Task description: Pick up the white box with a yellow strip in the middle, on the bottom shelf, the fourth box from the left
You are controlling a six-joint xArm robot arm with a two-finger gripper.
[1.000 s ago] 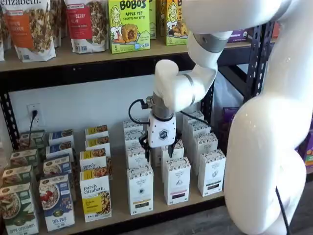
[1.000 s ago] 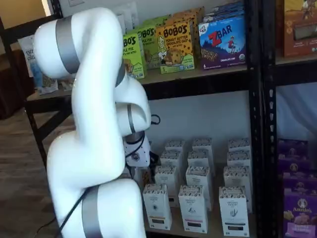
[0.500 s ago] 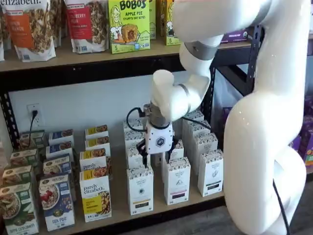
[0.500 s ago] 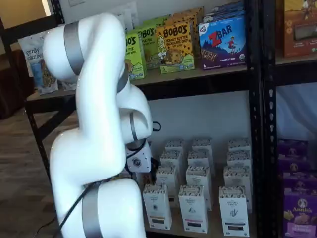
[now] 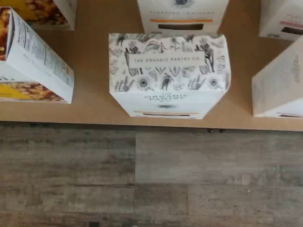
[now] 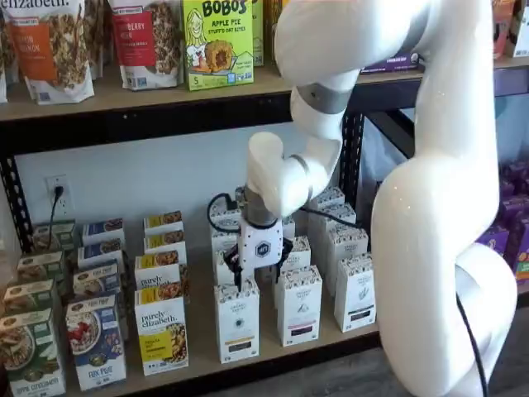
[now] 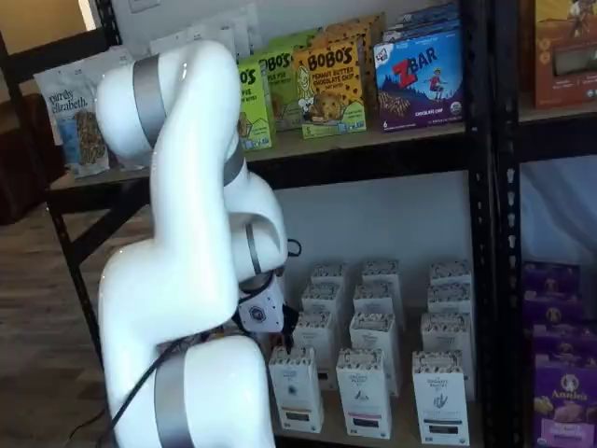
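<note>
The white box [image 6: 237,321] is a tall carton with a grey-speckled top and a pale yellow strip. It stands at the front of its row on the bottom shelf [image 6: 198,351]. The wrist view shows its patterned top [image 5: 169,61] from above, close to the tan board's [image 5: 94,106] black front edge. My gripper [image 6: 258,271] hangs just above and slightly behind the box, fingers open with a gap between them and nothing held. In a shelf view the box [image 7: 297,387] shows beside the arm, which hides only a small part of the gripper.
A "purely elizabeth" box [image 6: 161,331] stands left of the white box, and similar white cartons [image 6: 298,304] [image 6: 357,291] stand to its right. More cartons stand in rows behind. The upper board [image 6: 124,98] carries granola bags. A black upright [image 6: 354,157] stands behind the arm.
My gripper has moved left and down, from over the second row of cartons to just above the front white box. The arm has swung left with it.
</note>
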